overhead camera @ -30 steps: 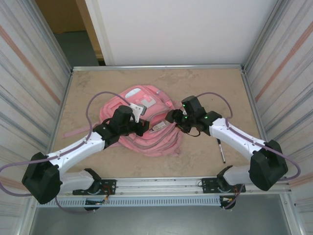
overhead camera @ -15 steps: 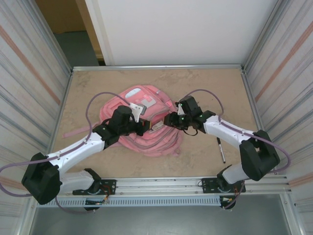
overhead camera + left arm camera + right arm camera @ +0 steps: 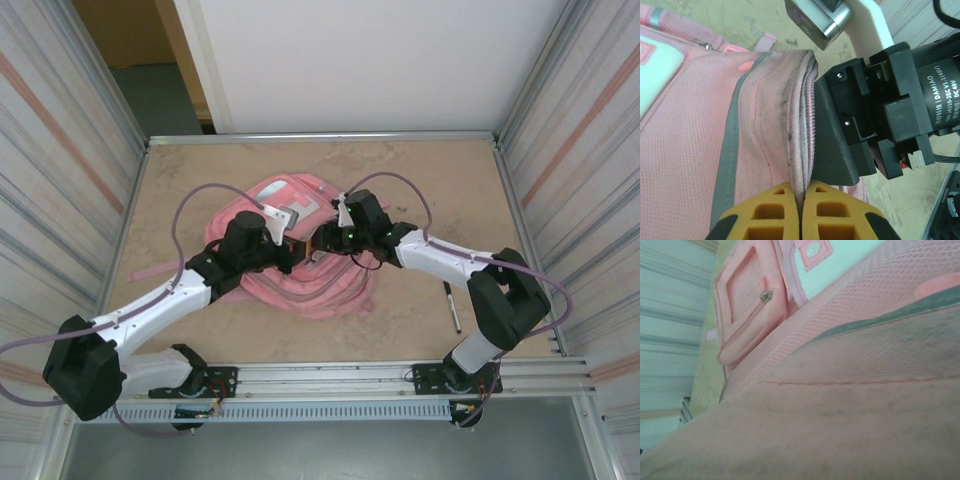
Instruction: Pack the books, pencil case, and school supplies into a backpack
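Note:
The pink backpack lies in the middle of the table. My left gripper is shut on its zip edge, the yellow fingers pinching the fabric upright. My right gripper presses against the same edge from the other side, one dark finger beside the zip. Pink fabric covers its own fingers in the right wrist view, so I cannot tell how the jaws stand. A black pen with a white band lies on the table to the right. Books and pencil case are out of view.
A pink strap trails left across the table from the backpack. Metal walls close in the table on the left, right and back. A rail with both arm bases runs along the near edge.
My right arm has swung left from beside the backpack until its gripper meets the zip edge next to the left gripper. The left gripper has kept its grip, shifting slightly.

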